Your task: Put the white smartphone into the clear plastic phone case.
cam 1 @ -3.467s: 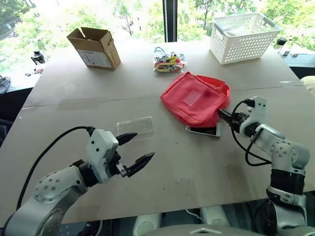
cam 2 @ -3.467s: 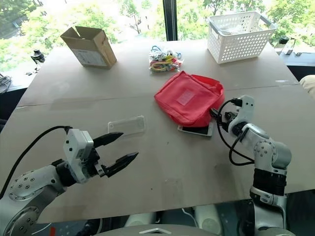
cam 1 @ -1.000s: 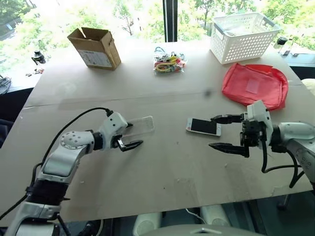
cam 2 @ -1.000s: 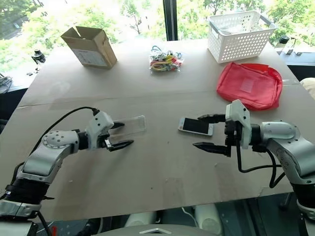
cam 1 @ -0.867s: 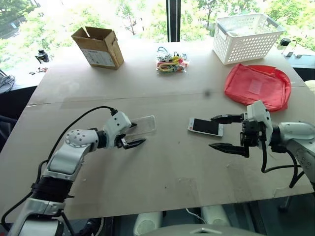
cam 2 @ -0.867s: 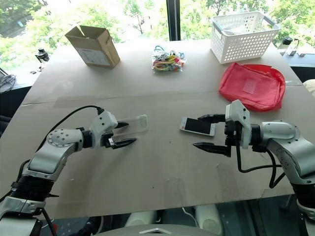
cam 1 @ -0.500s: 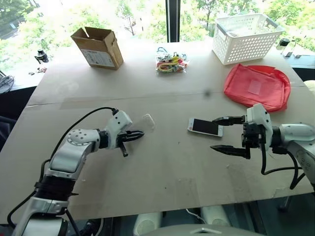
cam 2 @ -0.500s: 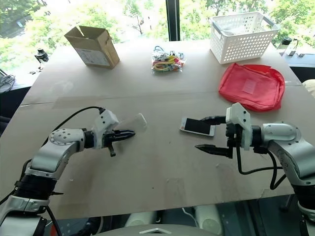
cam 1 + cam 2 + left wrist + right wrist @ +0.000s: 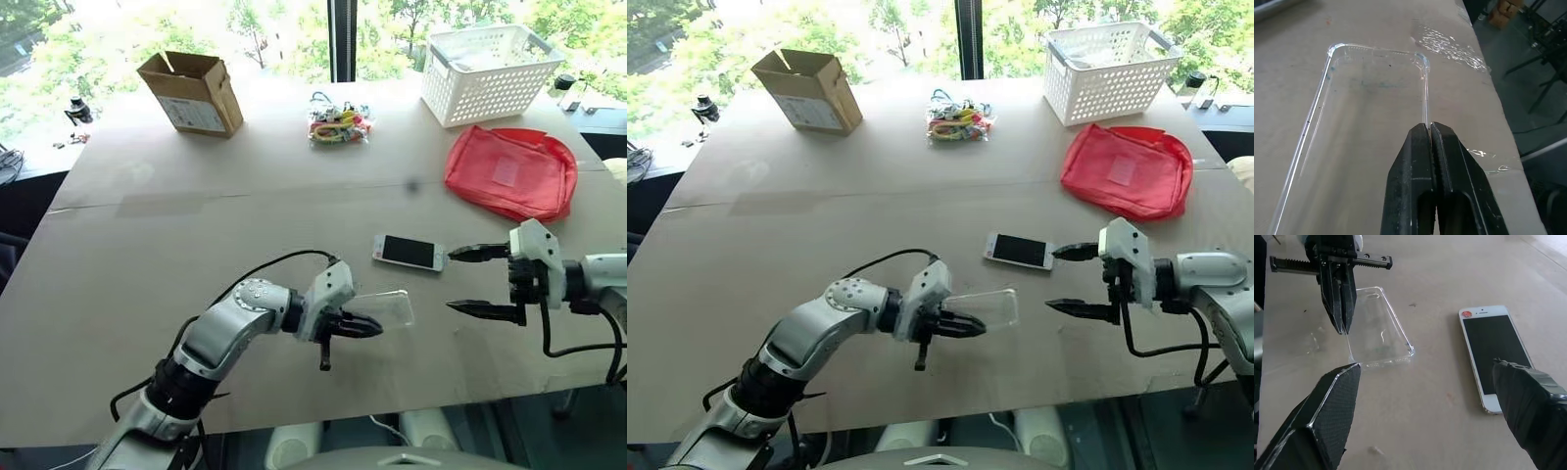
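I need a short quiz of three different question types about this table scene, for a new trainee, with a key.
1. True or false: the left claw is shut on the clear phone case.
2. The white smartphone lies: A) inside the white basket; B) flat on the table, screen up; C) under the red pouch.
3. Fill in: the right claw stands ____, holding nothing.

Key: 1 true; 2 B; 3 open.

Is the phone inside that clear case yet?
No. The clear phone case is empty; the white smartphone lies apart on the table.
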Controlling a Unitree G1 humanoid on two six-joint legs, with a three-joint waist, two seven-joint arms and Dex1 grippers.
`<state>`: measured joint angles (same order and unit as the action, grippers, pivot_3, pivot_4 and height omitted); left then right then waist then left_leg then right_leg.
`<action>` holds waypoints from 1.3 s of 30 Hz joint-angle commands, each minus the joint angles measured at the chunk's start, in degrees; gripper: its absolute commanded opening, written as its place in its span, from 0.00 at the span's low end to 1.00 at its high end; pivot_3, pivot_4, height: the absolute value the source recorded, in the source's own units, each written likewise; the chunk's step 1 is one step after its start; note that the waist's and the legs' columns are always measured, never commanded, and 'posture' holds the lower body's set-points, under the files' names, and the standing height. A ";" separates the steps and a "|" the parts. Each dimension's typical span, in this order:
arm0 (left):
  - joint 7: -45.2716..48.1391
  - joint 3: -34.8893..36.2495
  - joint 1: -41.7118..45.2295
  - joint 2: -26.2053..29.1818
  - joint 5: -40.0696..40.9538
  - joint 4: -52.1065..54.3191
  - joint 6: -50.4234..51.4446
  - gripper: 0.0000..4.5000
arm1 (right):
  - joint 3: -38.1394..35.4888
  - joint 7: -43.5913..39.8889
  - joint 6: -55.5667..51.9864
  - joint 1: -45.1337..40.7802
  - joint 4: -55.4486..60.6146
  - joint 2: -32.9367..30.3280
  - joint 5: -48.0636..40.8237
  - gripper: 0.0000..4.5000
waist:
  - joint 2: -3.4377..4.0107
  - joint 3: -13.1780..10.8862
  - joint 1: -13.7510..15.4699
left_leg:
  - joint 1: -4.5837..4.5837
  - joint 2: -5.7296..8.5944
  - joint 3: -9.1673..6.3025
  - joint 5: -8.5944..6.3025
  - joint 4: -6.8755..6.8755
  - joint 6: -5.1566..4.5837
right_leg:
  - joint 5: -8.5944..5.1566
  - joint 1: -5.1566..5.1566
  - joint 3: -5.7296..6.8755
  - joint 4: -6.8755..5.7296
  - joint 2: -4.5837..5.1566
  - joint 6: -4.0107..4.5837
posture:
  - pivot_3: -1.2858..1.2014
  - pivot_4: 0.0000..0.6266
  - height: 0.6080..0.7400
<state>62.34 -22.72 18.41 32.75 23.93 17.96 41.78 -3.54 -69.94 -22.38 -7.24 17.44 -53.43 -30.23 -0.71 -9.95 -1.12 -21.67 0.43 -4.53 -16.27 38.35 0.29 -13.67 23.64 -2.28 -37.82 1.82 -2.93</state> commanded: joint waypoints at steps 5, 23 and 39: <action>1.44 -1.39 2.82 1.01 -4.02 -1.51 -6.74 0.28 | -2.70 -1.60 7.32 2.39 0.01 -1.08 3.09 1.00 | 0.00 0.00 0.14 | -0.01 0.04 0.11 0.00 0.07 0.00 | 0.00 -0.01 -0.10 0.00 0.05 -0.01 | 0.52 0.24 1.00; -3.19 19.50 -0.03 9.41 7.77 11.15 0.55 0.98 | 7.27 5.84 9.84 -12.06 -16.87 7.63 16.03 1.00 | -0.02 -0.02 -0.07 | 0.00 -0.01 0.06 0.00 0.05 0.01 | 0.00 0.00 -0.05 -0.01 0.05 0.00 | 0.52 0.24 1.00; -10.24 29.96 -4.50 18.08 11.27 18.00 6.35 0.98 | 15.00 -1.44 25.23 -27.96 -51.23 19.84 24.10 1.00 | -0.10 -0.09 -0.07 | 0.00 0.02 0.05 0.02 0.04 0.04 | 0.02 0.00 -0.02 0.03 0.14 0.01 | 0.52 0.24 1.00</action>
<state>52.92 5.93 14.02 50.26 34.04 33.50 48.12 10.79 -72.20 2.07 -34.96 -31.16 -33.53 -8.28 -0.81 -10.05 -1.19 -21.65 0.45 -4.47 -16.25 38.39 0.33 -13.64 23.64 -2.33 -37.81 1.96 -2.91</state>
